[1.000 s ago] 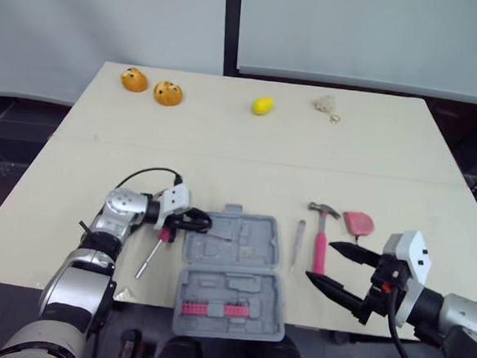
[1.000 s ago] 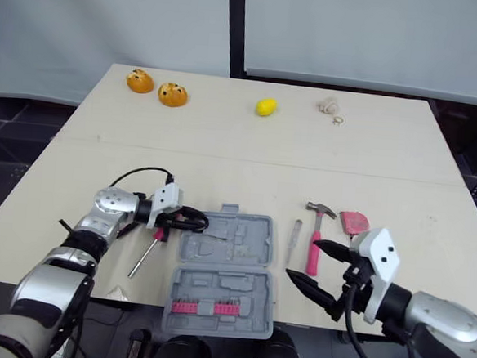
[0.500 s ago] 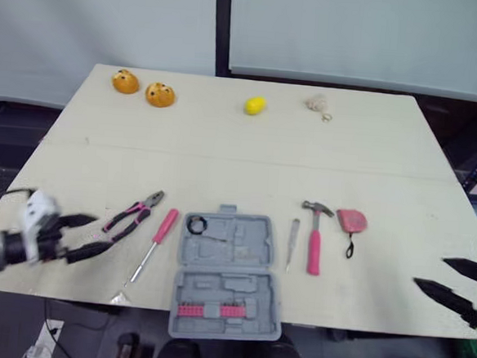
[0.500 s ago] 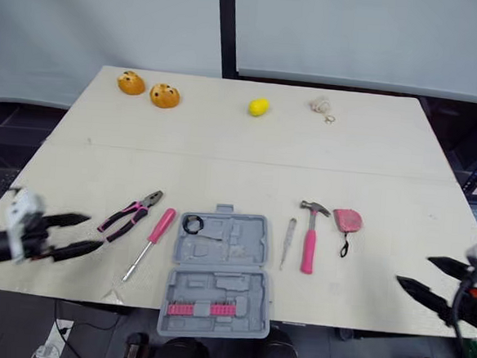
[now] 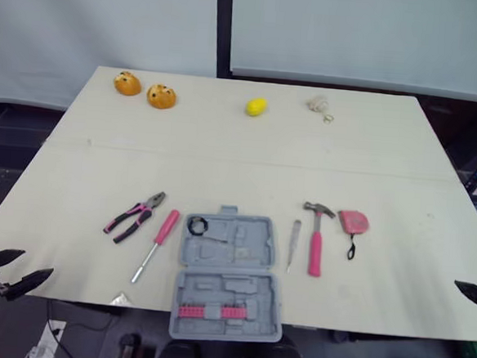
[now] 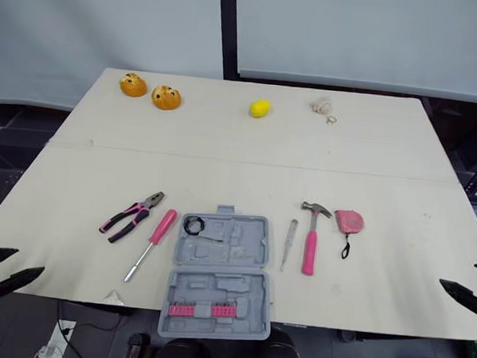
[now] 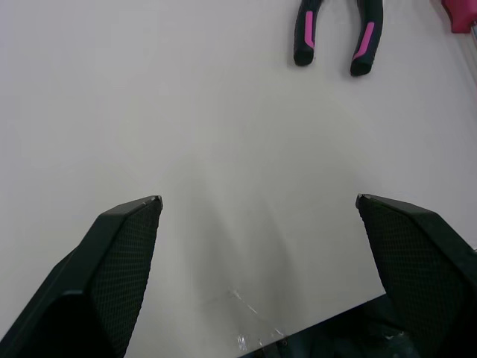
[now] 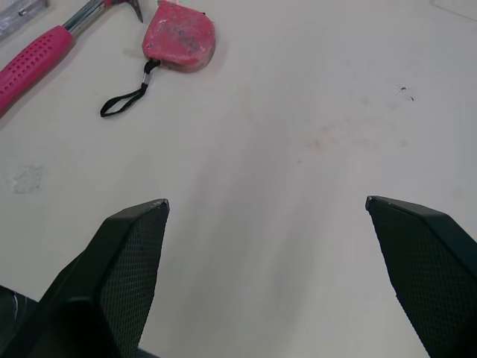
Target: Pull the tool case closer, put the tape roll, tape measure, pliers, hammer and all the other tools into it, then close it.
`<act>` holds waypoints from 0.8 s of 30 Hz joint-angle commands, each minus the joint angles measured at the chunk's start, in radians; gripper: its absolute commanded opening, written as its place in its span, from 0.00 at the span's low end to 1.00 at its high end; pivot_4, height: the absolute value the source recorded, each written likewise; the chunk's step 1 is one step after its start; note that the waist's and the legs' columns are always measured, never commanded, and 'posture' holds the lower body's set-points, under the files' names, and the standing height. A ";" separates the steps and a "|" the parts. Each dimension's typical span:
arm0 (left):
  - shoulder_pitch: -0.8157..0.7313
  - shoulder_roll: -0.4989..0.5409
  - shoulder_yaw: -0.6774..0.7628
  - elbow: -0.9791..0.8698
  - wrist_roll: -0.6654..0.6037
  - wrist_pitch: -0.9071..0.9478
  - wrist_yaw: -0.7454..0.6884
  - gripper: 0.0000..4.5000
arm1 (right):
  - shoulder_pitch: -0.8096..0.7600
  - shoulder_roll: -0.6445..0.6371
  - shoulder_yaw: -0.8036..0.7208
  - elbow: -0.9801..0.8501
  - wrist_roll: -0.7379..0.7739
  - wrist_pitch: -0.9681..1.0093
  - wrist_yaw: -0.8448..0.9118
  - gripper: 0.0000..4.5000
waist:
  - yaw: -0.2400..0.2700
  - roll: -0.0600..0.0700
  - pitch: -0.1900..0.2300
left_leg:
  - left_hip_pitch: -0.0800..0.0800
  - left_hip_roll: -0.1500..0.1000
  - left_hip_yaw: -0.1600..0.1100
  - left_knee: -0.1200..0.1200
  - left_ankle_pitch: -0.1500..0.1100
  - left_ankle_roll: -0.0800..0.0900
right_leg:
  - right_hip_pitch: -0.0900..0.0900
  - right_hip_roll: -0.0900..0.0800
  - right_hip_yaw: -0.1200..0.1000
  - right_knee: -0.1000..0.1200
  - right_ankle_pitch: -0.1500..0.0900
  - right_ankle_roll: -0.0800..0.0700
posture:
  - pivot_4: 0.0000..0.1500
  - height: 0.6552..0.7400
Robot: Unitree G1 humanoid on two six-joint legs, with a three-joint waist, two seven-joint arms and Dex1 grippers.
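The grey tool case (image 5: 228, 278) lies open and flat at the middle of the desk's (image 5: 248, 163) front edge, its near half holding a row of pink bits. A black tape roll (image 5: 196, 223) sits in the far half's left corner compartment. Just left of the case lie a pink-handled screwdriver (image 5: 155, 243) and, beyond it, pink-and-black pliers (image 5: 134, 216). To the right are a slim grey tool (image 5: 294, 243), a pink-handled hammer (image 5: 318, 238) and a pink tape measure (image 5: 355, 222) with a black wrist loop, all on the desk and outside the case. The left end effector (image 7: 258, 199) hangs released and empty at the desk's front-left corner, well apart from the pliers. The right end effector (image 8: 264, 201) is likewise released and empty at the front-right edge, well clear of the tape measure. Along the far edge rest two orange round objects (image 5: 161, 97), a yellow object (image 5: 257, 106) and a small beige object (image 5: 317, 104).
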 commanded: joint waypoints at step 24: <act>-0.725 -0.155 -0.683 -0.493 -0.208 0.257 -0.252 1.00 | -0.335 0.597 0.454 -0.627 -0.089 0.402 -0.823 1.00 | -0.028 0.008 -0.005 | 0.006 -0.001 0.013 -0.004 0.005 -0.010 | -0.002 0.020 0.022 0.008 -0.002 -0.003 | 1.00 0.87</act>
